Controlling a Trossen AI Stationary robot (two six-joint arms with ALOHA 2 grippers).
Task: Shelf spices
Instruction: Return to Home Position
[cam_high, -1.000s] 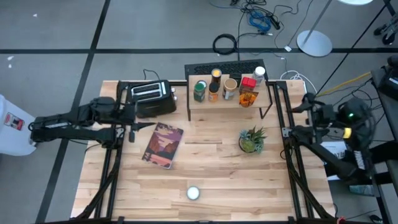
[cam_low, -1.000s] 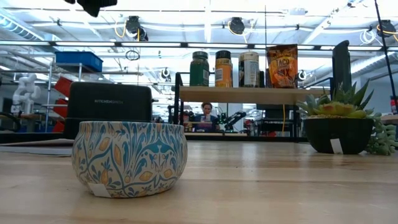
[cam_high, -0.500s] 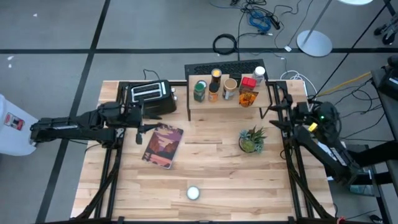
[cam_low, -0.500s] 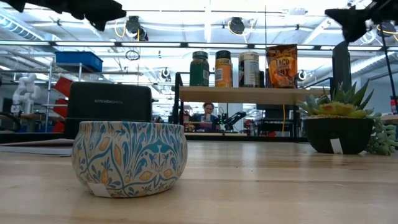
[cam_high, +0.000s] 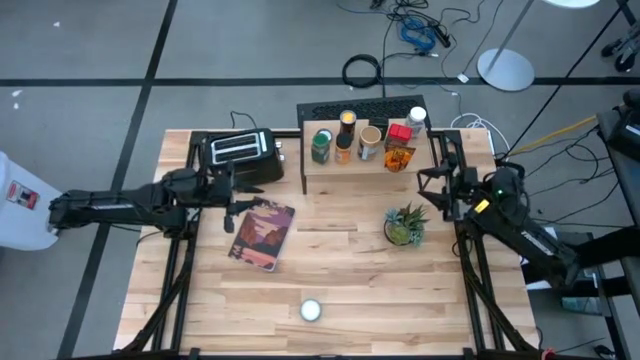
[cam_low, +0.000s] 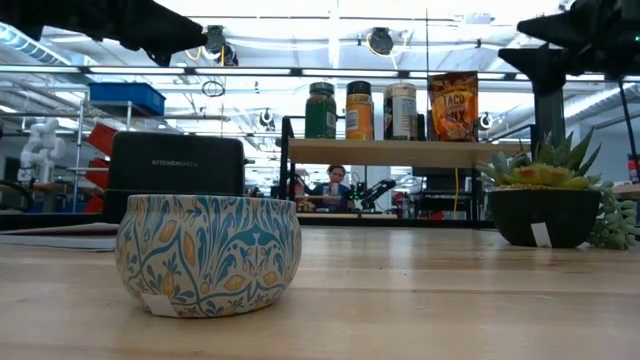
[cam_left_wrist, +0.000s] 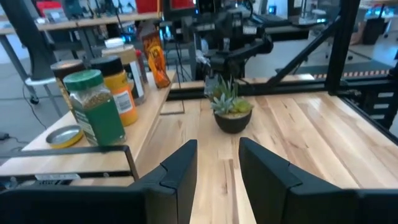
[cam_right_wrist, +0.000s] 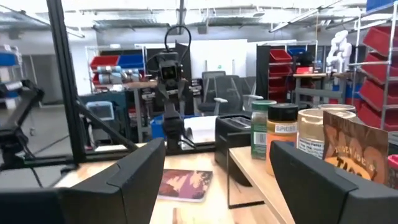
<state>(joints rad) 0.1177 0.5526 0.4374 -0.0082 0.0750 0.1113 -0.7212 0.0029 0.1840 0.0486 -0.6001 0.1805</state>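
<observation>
Currently, the spices stand grouped on the shelf at upper centre of the high view. They are a green-lidded jar, a black-lidded orange jar, a tan-topped jar, a red can, a white-topped container and an orange pack.

The left gripper hovers left of centre, between the toaster and the book. Its fingers are spread, with nothing between them.

The right gripper hangs right of centre, beside the shelf's right end and near the plant. Its fingers are likewise released and empty.

A patterned round tin sits alone at lower centre.
</observation>
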